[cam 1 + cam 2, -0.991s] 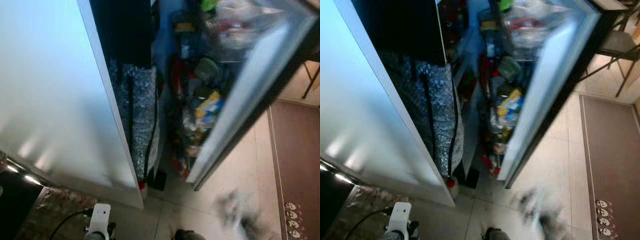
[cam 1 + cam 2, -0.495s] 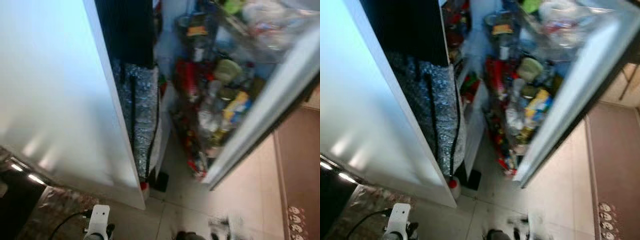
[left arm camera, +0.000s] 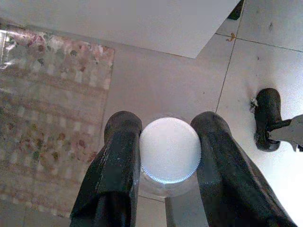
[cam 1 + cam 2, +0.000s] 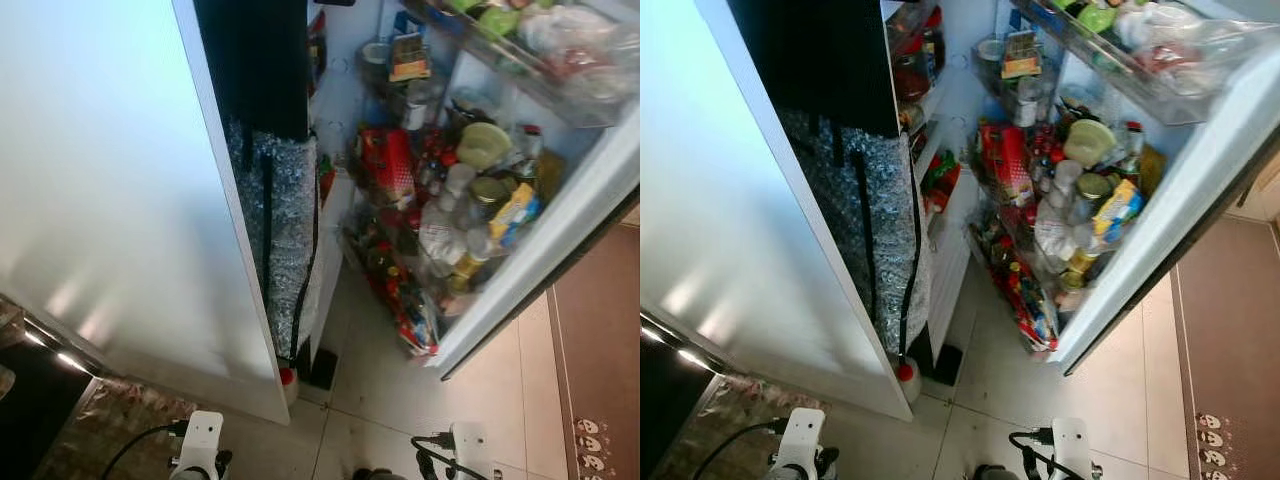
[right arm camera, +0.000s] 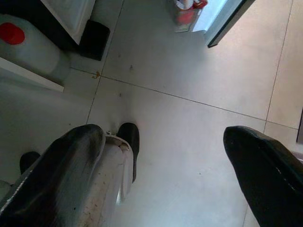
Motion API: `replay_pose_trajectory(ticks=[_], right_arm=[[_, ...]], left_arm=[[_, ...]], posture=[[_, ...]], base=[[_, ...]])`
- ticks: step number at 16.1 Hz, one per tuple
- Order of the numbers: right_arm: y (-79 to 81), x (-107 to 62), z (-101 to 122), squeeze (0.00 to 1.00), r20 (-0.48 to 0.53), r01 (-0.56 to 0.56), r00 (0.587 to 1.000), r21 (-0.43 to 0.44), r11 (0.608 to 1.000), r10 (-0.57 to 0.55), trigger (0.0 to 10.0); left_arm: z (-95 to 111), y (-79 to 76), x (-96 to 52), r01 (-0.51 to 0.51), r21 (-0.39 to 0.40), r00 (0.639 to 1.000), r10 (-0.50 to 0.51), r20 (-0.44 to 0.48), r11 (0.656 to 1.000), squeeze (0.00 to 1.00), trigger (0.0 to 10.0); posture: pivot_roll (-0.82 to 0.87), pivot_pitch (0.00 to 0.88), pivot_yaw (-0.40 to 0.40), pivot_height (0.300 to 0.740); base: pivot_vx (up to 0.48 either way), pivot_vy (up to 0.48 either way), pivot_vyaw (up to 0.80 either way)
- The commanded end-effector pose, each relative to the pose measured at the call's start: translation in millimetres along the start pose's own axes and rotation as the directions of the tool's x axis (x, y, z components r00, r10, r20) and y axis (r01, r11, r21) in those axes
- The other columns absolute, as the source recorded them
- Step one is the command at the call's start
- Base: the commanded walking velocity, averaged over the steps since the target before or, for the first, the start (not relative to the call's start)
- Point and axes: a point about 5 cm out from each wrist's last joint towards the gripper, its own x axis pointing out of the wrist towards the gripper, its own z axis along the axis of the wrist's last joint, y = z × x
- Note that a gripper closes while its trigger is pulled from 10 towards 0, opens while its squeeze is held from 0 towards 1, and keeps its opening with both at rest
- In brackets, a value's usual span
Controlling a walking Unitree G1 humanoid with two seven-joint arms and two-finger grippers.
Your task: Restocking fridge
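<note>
The fridge stands open ahead of me. Its right door is swung wide, and its shelves are packed with bottles, jars and a red packet. A top door bin holds bagged food. My left gripper hangs low over the floor, shut on a clear bottle with a white cap, one finger on each side. My right gripper hangs open over bare tiles with nothing between its fingers.
A wide white door is on the left, with a silvery bubble-wrap sheet along its inner edge. A red-capped jug stands at the fridge's foot. A patterned rug lies at the left, a brown mat at the right.
The right fridge door has swung further open, so more of its shelves show. My right arm, a blur by the door before, now hangs still at the bottom of the view.
</note>
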Motion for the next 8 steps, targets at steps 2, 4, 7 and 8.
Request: replay_pose_trajectory(ticks=[2,4,7,8], right_arm=[[2.1,-2.5,-11.6,0.00,-0.034,0.011,0.999,0.009,1.000,-0.010,10.0],[0.7,-2.8,-13.3,0.00,-0.047,0.021,0.999,0.007,1.000,-0.020,10.0],[-3.1,1.7,2.1,0.00,-0.018,0.036,0.999,0.014,0.999,-0.036,10.0],[-5.4,4.0,11.3,0.00,0.000,0.041,0.999,0.011,0.999,-0.041,10.0]], left_arm=[[-13.9,-2.3,-2.9,0.014,0.007,0.999,-0.014,-0.047,1.000,0.00,10.0],[-9.8,-4.1,-1.7,0.017,-0.001,0.999,-0.017,-0.041,1.000,0.00,10.0],[11.5,-6.1,3.4,0.022,-0.002,1.000,-0.022,0.000,1.000,0.00,10.0],[21.9,-5.6,5.4,0.018,-0.008,1.000,-0.018,0.022,1.000,0.00,10.0]], posture=[[-0.10,0.090,-0.004,0.740],[-0.10,0.058,-0.007,0.740],[-0.12,0.005,-0.007,0.740],[-0.12,0.000,-0.010,0.740]], base=[[0.000,0.000,0.00],[0.000,0.000,0.00],[0.000,0.000,0.00],[0.000,0.000,0.00]])
